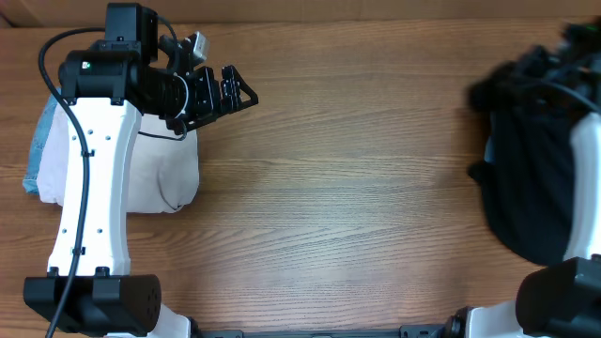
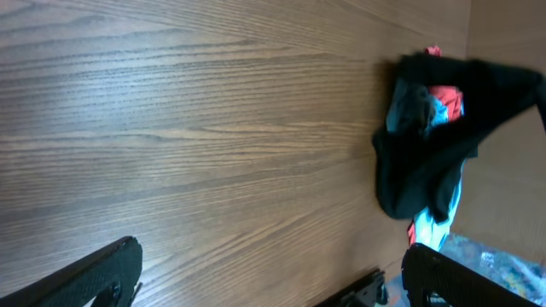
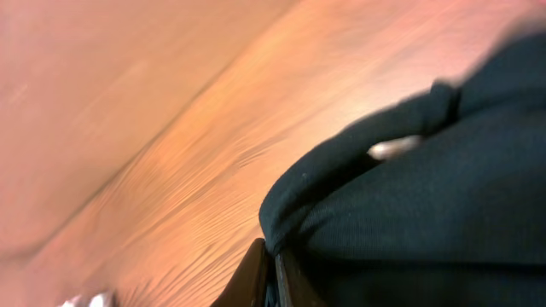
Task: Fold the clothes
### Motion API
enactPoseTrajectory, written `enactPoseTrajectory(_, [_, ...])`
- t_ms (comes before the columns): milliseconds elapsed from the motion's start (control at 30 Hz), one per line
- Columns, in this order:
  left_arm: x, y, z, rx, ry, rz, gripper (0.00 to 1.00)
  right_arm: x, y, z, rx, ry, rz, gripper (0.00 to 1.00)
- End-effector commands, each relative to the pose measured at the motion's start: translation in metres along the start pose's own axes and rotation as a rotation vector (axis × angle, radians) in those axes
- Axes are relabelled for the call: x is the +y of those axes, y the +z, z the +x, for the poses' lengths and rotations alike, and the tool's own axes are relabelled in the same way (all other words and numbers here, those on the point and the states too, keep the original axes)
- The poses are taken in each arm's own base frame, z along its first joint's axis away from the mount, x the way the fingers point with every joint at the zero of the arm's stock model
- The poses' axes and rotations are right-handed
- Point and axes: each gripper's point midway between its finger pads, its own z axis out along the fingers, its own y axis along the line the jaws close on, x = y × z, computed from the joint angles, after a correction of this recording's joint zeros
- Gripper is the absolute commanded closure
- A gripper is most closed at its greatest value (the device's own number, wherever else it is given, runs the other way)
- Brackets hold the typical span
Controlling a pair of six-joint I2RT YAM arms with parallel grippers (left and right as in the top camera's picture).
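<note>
The black T-shirt [image 1: 526, 188] hangs in a bunch at the table's right edge. It fills the lower right of the right wrist view [image 3: 426, 196]. My right gripper [image 3: 275, 269] is shut on a fold of it, and in the overhead view the gripper is blurred among the black fabric near the top right [image 1: 549, 66]. In the left wrist view the black T-shirt [image 2: 426, 162] shows far off, with red cloth [image 2: 445, 96] and light blue cloth [image 2: 409, 107] by it. My left gripper [image 1: 228, 92] is open and empty above bare wood at the back left; its fingers show wide apart in the left wrist view [image 2: 273, 281].
A folded cream garment [image 1: 164, 174] lies under the left arm at the left, with a light blue garment [image 1: 39, 141] beneath it at the table's left edge. The wooden table [image 1: 347, 188] spans the view.
</note>
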Motion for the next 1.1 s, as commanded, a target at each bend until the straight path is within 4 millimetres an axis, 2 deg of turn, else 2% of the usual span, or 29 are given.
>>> enactPoseTrajectory(0, [-0.012, -0.011, -0.002, -0.022, 0.076, 0.009, 0.0, 0.073, 0.006, 0.026, 0.04, -0.114, -0.17, 0.96])
enactPoseTrajectory(33, [-0.012, -0.012, -0.001, -0.02, 0.08, 0.007, 0.0, 0.091, 0.008, 0.032, 0.045, -0.134, -0.213, 0.96])
enactPoseTrajectory(67, [-0.01, -0.014, 0.001, -0.021, 0.095, -0.011, 0.0, 0.124, 0.009, 0.039, 0.028, -0.199, -0.292, 0.95])
enactPoseTrajectory(100, [-0.008, -0.015, 0.0, -0.024, 0.095, -0.025, 0.0, 0.135, 0.009, 0.039, 0.013, -0.222, -0.318, 0.95])
enactPoseTrajectory(200, [-0.004, -0.015, 0.0, -0.028, 0.094, -0.048, 0.0, 0.153, 0.008, 0.031, -0.053, -0.254, -0.354, 0.93])
enactPoseTrajectory(233, [-0.004, -0.015, -0.001, -0.03, 0.097, -0.047, 0.0, 0.152, 0.008, 0.024, -0.081, -0.243, -0.339, 0.9])
enactPoseTrajectory(267, [-0.005, -0.015, -0.001, -0.029, 0.101, -0.047, 0.0, 0.151, 0.009, 0.019, -0.108, -0.238, -0.323, 0.83])
enactPoseTrajectory(300, [-0.006, -0.014, -0.001, -0.03, 0.11, -0.045, 0.0, 0.148, 0.011, 0.013, -0.136, -0.236, -0.3, 0.68])
enactPoseTrajectory(333, [-0.007, -0.013, 0.0, -0.027, 0.123, -0.044, 0.0, 0.141, 0.013, 0.004, -0.178, -0.23, -0.256, 0.38])
enactPoseTrajectory(400, [-0.009, -0.012, 0.001, -0.022, 0.134, -0.045, 0.0, 0.122, 0.016, -0.009, -0.231, -0.206, -0.16, 0.25])
enactPoseTrajectory(467, [-0.011, -0.008, 0.005, -0.011, 0.161, -0.061, 0.0, 0.1, 0.017, -0.017, -0.251, -0.183, -0.069, 0.16])
enactPoseTrajectory(533, [-0.01, 0.0, 0.01, 0.006, 0.204, -0.126, 0.0, 0.068, 0.018, -0.015, -0.211, -0.145, 0.022, 0.12])
enactPoseTrajectory(700, [0.0, 0.025, 0.029, 0.061, 0.269, -0.309, 0.0, 0.017, 0.016, 0.009, -0.072, -0.07, 0.16, 0.11])
enactPoseTrajectory(733, [0.009, 0.038, 0.038, 0.084, 0.254, -0.387, 0.0, 0.006, 0.014, 0.016, -0.035, -0.052, 0.191, 0.11])
enactPoseTrajectory(767, [0.014, 0.048, 0.045, 0.097, 0.24, -0.421, 0.0, 0.0, 0.014, 0.022, -0.009, -0.042, 0.21, 0.11])
enactPoseTrajectory(933, [0.039, 0.125, 0.078, 0.174, 0.201, -0.449, 0.01, -0.01, 0.01, 0.042, 0.077, -0.017, 0.245, 0.1])
enactPoseTrajectory(1000, [0.052, 0.147, 0.079, 0.168, 0.152, -0.454, 0.01, -0.012, 0.009, 0.049, 0.104, -0.01, 0.252, 0.1])
enactPoseTrajectory(1067, [0.063, 0.176, 0.071, 0.151, 0.11, -0.441, 0.02, -0.014, 0.008, 0.059, 0.149, 0.002, 0.255, 0.1])
